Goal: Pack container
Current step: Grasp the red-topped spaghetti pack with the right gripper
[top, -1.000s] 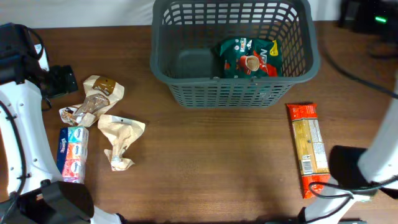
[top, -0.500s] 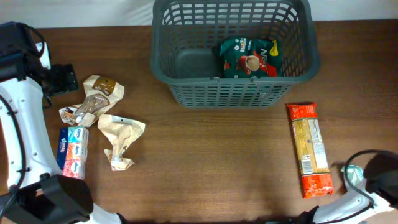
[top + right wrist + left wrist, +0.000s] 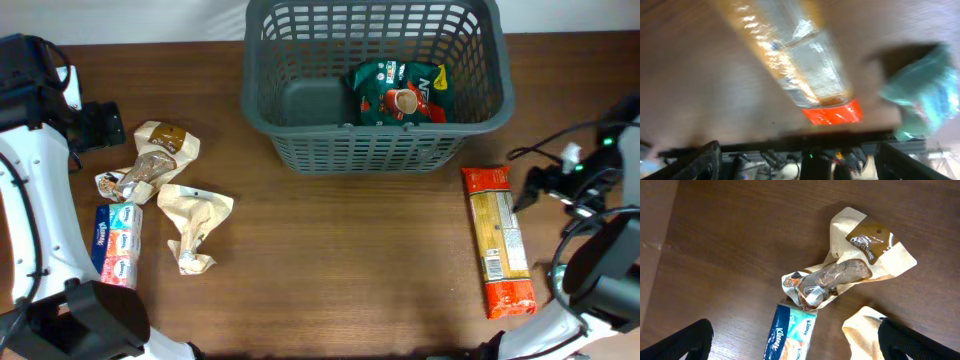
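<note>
Pasta packet (image 3: pixel 497 240) right of container (image 3: pixel 375 150), long axis square to its front wall; right fingers (image 3: pixel 695 162) nearer, seemingly spread (blurred); left fingers (image 3: pixel 685 340) spread.

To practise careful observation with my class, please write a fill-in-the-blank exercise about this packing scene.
The only item inside the container is a ____ packet.
The long yellow packet lies on the ____ side of the table.
The Kleenex pack lies on its ____ side.
Answers: green; right; left.

Soft, even light with faint shadows; left wrist view sharp, right wrist view motion-blurred, glare streaking the plastic wrapper (image 3: pixel 799 70).
</note>
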Tool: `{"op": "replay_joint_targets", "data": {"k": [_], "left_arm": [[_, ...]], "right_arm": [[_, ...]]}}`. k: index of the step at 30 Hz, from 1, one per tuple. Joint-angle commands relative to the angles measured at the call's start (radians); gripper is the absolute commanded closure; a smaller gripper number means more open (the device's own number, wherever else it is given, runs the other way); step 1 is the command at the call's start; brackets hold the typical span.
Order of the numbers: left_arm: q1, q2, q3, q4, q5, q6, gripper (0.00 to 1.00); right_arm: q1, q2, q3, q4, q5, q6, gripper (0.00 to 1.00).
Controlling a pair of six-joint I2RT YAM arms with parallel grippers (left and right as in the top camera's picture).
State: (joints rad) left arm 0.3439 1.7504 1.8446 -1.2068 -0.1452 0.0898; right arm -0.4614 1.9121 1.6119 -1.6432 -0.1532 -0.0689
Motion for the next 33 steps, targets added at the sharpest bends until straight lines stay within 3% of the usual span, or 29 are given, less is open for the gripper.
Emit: {"op": "replay_joint_targets", "data": {"k": [1, 11, 20, 33], "left_arm": [[0.006, 0.006, 0.000, 0.002, 0.011, 0.027, 0.01], [0.006, 0.006, 0.000, 0.003, 0.011, 0.056, 0.01], [0.006, 0.007, 0.000, 0.003, 0.011, 0.062, 0.01], [0.006, 0.007, 0.000, 0.002, 0.011, 0.062, 0.01]], "right_arm": [[0.077, -0.049, -0.090, 0.066, -0.050, -0.060, 0.05], [0.152, -0.049, -0.217, 0.336, -0.037, -0.194, 0.05], [0.152, -0.047, -0.252, 0.483, 0.000, -0.193, 0.05], [0.152, -0.047, -0.506, 0.638, 0.003, -0.185, 0.04]]}}
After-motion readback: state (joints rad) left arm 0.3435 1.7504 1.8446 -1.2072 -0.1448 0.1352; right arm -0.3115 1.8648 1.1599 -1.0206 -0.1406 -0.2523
